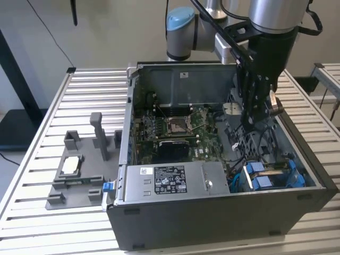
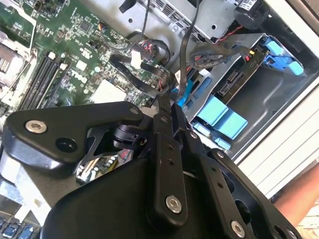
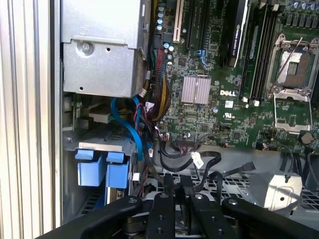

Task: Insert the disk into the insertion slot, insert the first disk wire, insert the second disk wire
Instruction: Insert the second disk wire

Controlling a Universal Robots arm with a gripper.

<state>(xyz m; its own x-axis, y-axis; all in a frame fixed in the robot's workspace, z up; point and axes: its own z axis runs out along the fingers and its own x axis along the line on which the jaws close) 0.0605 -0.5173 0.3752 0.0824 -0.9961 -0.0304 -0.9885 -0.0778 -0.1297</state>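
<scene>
Taking the exterior view as a clock face centred on the open case (image 1: 212, 212), the motherboard (image 1: 175, 127) lies near the middle. The labelled silver box (image 1: 170, 183) is at about 8 o'clock and the slot (image 1: 271, 174) at 4 o'clock, against the case wall. The gripper (image 1: 251, 123) hangs inside the case at about 2 o'clock, above and close to the slot. The arm (image 1: 271, 21) rises out past the picture's edge. The case stands on a slatted table (image 1: 95, 85). At 9 o'clock outside the case sits a grey fixture (image 1: 79, 180) with a small silver piece (image 1: 71, 166) on it, too small to identify.

Loose black wires (image 3: 199, 162) loop across the floor of the case between the gripper (image 3: 177, 180) and the motherboard. A blue wire (image 3: 132, 127) runs beside the slot (image 3: 99, 144), whose blue tabs (image 3: 102, 167) face outward.

In the second wrist view the gripper (image 2: 167, 102) and its black linkage cover much of the board. Its jaws are drawn together with barely a slit between them. A black wire passes right at the tips, and I cannot tell whether it is pinched.

The slot (image 2: 259, 94) holds a dark slab (image 2: 233, 84) with a pale label, partly crossed by wires. It may be the disk, but I cannot tell.
</scene>
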